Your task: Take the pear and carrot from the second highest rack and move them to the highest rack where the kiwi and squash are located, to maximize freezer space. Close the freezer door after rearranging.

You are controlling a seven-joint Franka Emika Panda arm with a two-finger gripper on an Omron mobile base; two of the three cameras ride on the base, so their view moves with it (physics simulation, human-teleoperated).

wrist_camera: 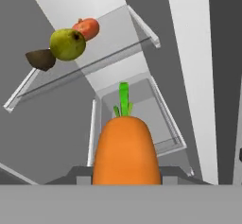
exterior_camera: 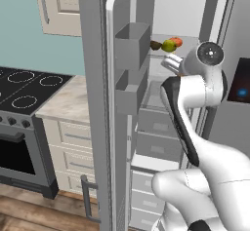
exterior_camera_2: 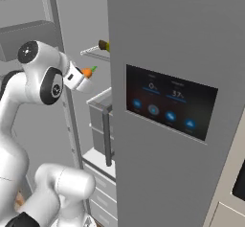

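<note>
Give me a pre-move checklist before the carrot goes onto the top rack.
1. Carrot in the gripper: ok, it sits between the jaws, leafy end forward.
2. Pear already on the highest rack: ok, it lies there between the kiwi and the squash.
3. Free space on that rack: ok, the glass right of the fruit is bare.
4. Freezer door open: ok, swung wide.
5. Carrot high enough to clear the rack edge: cannot tell.
</note>
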